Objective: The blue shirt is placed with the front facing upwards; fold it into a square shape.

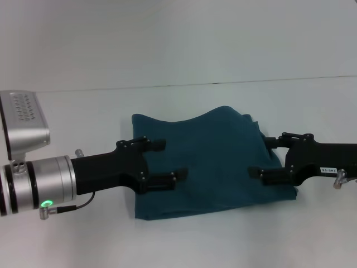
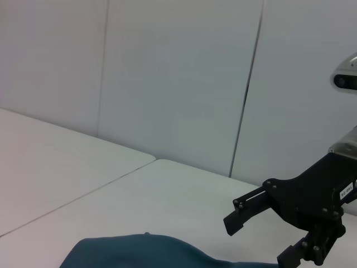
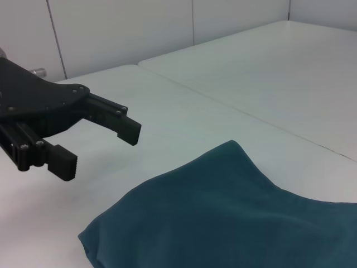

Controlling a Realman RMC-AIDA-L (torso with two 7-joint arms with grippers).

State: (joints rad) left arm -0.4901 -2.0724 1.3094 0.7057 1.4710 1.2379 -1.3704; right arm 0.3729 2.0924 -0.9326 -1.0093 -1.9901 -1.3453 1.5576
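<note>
Folded blue shirt (image 1: 209,162) between both spread-open, empty claws: left claw (image 1: 166,162) at nine o'clock, right claw (image 1: 263,157) at three.

We see a white bench (image 1: 184,240) with a seam (image 2: 78,192) where two tops butt together. Behind it a pale panelled wall (image 2: 178,78) with dark vertical joints (image 2: 247,89). Light is even and diffuse, no hard shadows.
</note>
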